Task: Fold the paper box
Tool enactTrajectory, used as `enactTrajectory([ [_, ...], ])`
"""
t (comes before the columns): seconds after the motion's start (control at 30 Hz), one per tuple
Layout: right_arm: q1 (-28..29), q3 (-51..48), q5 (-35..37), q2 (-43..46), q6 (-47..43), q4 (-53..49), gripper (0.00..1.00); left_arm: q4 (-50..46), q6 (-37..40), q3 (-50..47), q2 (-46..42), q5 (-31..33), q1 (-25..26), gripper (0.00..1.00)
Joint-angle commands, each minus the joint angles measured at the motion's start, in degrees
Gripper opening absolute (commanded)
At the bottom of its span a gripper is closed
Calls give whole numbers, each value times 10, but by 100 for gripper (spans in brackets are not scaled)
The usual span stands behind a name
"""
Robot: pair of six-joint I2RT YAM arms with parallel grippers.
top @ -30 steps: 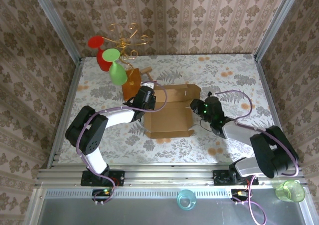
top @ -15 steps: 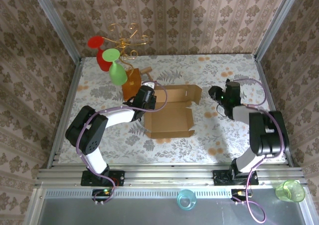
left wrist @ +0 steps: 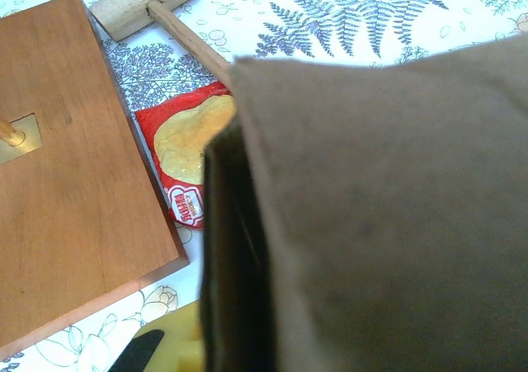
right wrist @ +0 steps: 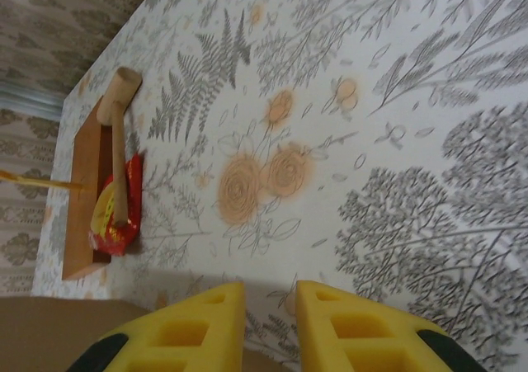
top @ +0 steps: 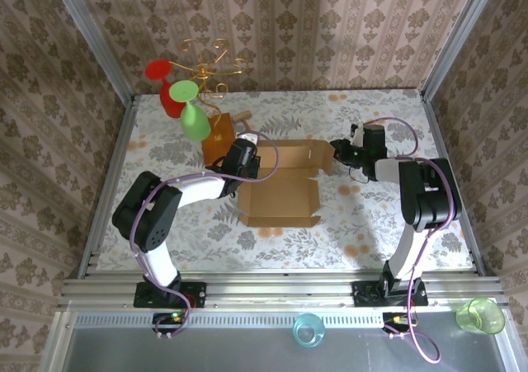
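Plain brown, without print, on the paper box (top: 280,192). White ground with grey-blue ferns and trees and orange flowers on the table cloth (top: 371,223). Beige-brown damask on the walls (top: 330,25). Orange-brown for the wooden block (top: 216,138), gold for the wire stand (top: 216,58), pale wood for the mallet (left wrist: 142,5). One red glass (top: 171,98), one green glass (top: 195,124). Red and yellow on the packet (left wrist: 188,153). Bright yellow fingers (right wrist: 198,331) on the right gripper (right wrist: 269,289).

You're in a lab test cell dressed as a home: aluminium posts (top: 91,38) frame wallpapered panels (top: 330,25) beyond your right pincer (top: 337,148), a floral-cloth bench (top: 396,116) beneath it, a mounting rail (top: 272,289) behind.
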State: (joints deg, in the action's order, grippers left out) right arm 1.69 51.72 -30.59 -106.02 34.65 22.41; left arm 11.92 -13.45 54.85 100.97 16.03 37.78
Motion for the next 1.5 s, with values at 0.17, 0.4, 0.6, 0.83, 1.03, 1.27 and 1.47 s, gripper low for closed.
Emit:
enactTrajectory([
  [0.17, 17, -64, -9, 45, 16, 26, 21, -24, 6, 11, 14, 3, -3, 0],
  [0.4, 30, -85, -3, 71, 24, 39, 20, -21, 1, 8, 14, 4, -1, 0],
  [0.6, 37, -108, 5, 100, 37, 45, 20, -19, -5, 10, 16, 8, 5, 0],
  [0.83, 47, -105, 1, 111, 32, 33, 20, -18, -8, 13, 22, 8, 8, 0],
  [1.03, 57, -113, 14, 134, -3, 3, 19, -20, -7, 13, 24, 8, 9, 0],
  [1.27, 84, -124, 33, 159, -58, -32, 18, -31, 0, 28, 33, -5, 1, 0],
  [1.47, 95, -142, 37, 183, -80, -20, 18, -64, 2, 57, 39, -56, -17, 0],
])
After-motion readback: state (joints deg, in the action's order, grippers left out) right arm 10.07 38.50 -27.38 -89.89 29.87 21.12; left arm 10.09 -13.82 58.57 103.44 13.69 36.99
